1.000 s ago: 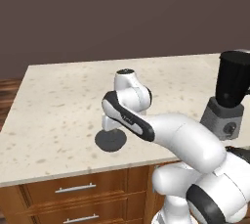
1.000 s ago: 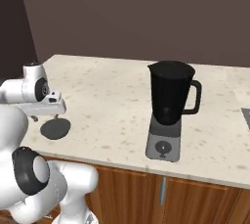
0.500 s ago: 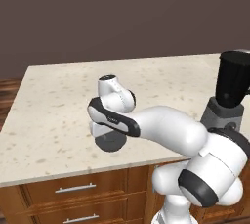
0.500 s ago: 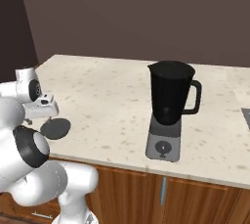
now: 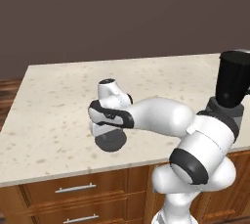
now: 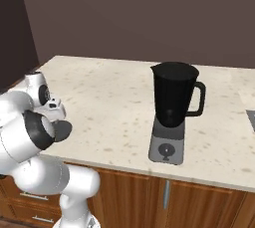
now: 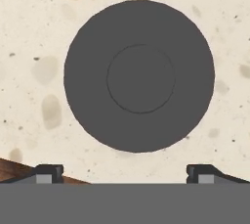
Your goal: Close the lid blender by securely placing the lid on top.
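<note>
Jaws of the white arm's gripper [image 7: 124, 171] stand fully open and empty above the flat round dark grey lid [image 7: 139, 76], seemingly ready to straddle it for transfer to the tall black blender [image 6: 172, 103].

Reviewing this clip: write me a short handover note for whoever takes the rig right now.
Gripper: open, holding nothing, poised above the flat round dark grey lid.
Lid: flat on the speckled beige counter near its front edge, well apart from the blender.
Tall black blender jar on grey base: mouth uncovered.
Done: hand lined up over the lid.
Left: grasp the lid, carry it over, seat it on the jar.
</note>
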You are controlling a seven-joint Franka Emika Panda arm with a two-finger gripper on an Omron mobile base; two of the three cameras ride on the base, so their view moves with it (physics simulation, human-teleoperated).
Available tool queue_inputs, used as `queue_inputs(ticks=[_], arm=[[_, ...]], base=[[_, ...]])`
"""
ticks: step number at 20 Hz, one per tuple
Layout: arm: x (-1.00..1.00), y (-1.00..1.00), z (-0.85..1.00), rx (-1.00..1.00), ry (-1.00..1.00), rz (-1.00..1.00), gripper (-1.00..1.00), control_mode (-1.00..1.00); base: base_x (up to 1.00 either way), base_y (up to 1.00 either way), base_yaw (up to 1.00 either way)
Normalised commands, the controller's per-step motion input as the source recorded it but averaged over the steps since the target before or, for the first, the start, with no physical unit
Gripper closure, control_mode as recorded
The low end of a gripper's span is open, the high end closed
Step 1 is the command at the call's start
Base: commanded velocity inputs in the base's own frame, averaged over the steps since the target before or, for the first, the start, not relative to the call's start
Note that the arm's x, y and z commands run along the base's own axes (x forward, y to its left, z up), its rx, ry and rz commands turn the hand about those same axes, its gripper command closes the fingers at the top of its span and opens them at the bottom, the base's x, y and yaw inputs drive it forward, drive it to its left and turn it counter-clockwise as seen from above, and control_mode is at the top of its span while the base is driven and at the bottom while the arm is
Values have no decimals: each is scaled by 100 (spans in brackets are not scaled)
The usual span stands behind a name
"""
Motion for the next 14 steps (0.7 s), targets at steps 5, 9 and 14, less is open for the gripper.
queue_inputs(ticks=[5, 9, 14], arm=[[40, 0, -33, 0, 0, 0, -100, -100], [31, 0, -35, 0, 0, 0, -100, -100], [20, 0, -26, -1, 0, 0, -100, -100]], base=[[0, 0, 0], [0, 0, 0], [0, 0, 0]])
